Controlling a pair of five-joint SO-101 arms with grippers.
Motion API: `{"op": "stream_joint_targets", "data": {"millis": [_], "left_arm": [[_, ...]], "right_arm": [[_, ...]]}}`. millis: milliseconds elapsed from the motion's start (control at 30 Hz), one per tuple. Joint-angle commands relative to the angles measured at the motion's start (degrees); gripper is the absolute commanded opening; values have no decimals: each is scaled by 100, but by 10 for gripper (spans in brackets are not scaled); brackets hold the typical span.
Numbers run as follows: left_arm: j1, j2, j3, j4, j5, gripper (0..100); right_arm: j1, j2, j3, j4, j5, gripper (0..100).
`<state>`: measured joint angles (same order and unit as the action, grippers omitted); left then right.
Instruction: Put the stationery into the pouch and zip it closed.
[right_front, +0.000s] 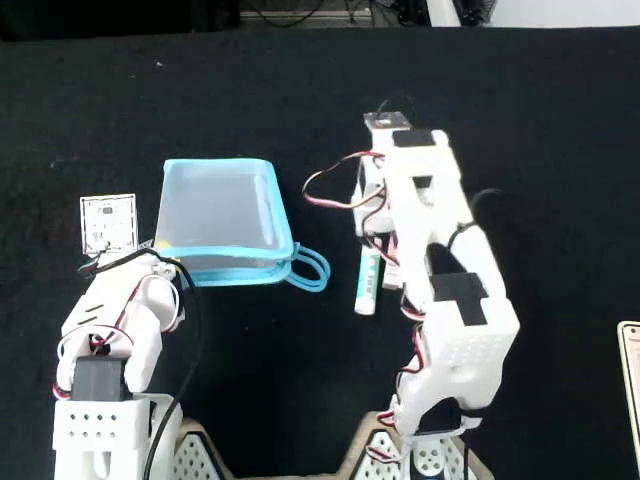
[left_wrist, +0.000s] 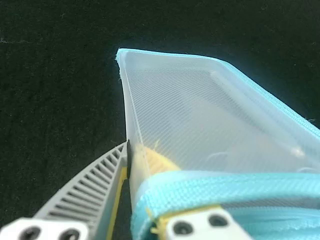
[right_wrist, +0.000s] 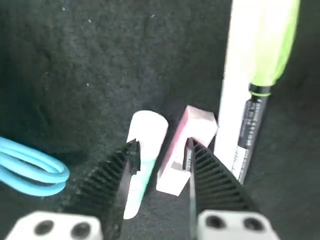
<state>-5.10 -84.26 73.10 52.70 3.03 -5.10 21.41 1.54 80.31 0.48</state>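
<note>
A translucent pouch (right_front: 218, 215) with blue trim lies left of centre, its blue loop (right_front: 312, 268) toward the middle. My left gripper (right_front: 165, 265) is shut on the pouch's near left corner; in the left wrist view the trim (left_wrist: 210, 192) sits pinched between the fingers (left_wrist: 95, 192). My right gripper (right_wrist: 161, 150) is open and low over the table, one fingertip over a pink eraser (right_wrist: 182, 150). A slim white and teal pen (right_wrist: 145, 145) lies under the other. A black marker with a green cap (right_wrist: 255, 95) lies just beyond the eraser. The pen (right_front: 367, 285) shows beside the right arm.
A white square camera board sits left of the pouch, on the left arm. Some pale object (right_front: 630, 350) pokes in at the right edge. The blue loop (right_wrist: 30, 167) lies close to the right gripper. Black cloth (right_front: 300, 90) covers the table.
</note>
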Motion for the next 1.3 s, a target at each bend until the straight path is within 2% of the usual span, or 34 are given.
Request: {"op": "stream_joint_targets", "data": {"millis": [0,333,567,733,933,1100,1267], "left_arm": [[4,-79,-136,-88,-62,30],[4,-79,-119,-88,-62,30],[4,-79,-119,-88,-62,30],[4,-79,-119,-88,-62,30],[4,-79,-119,-88,-62,30],[4,-79,-119,-88,-62,30],[4,-79,-127,-88,-62,30]], "right_arm": [[-97,-382,92,-369,18,141],[-123,92,-92,-475,9,141],[-615,75,-57,-158,9,141],[-519,75,-75,-185,18,140],[-290,66,-101,-334,26,7],[-220,-127,-48,-308,18,10],[-220,-1051,690,-668,18,11]]}}
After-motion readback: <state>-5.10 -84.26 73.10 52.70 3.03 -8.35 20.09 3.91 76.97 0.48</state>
